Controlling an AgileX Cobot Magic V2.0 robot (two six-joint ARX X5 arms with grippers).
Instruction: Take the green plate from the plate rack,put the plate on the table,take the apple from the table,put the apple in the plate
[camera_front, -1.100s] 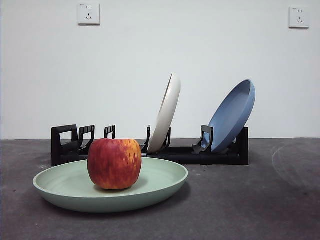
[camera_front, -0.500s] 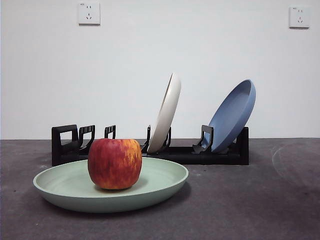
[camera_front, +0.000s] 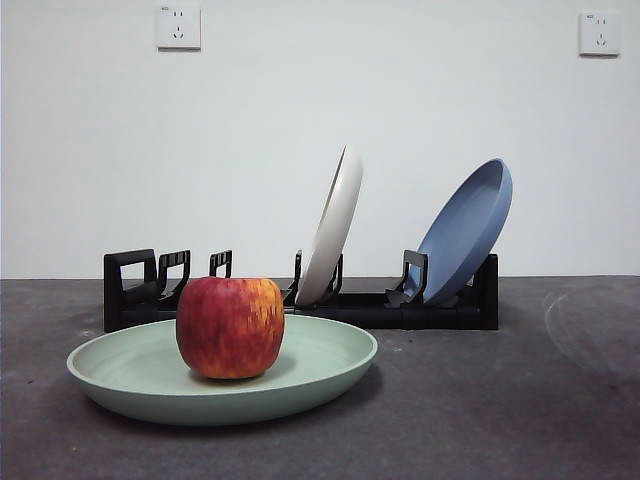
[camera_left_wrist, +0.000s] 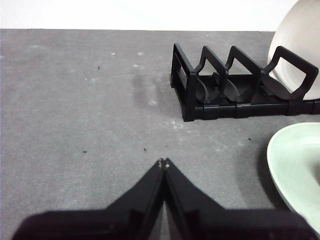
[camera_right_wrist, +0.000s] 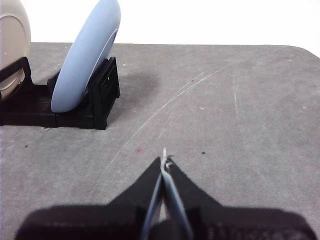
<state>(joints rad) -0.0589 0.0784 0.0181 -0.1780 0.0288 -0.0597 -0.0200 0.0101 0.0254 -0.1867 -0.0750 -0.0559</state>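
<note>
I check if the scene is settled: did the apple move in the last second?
No. In the front view the apple sits at the same spot in the green plate, in front of the plate rack.

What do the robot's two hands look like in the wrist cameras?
The left hand is matte black plastic: two flat wedge-shaped jaws tapering to thin pointed tips above a broad dark base. The right hand has the same shape, with pale bluish-grey inner jaw faces. No cables or markings show.

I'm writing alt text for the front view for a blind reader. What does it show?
A red apple sits in a pale green plate on a dark grey table. Behind, a black rack holds a cream plate and a blue plate on edge.
</note>
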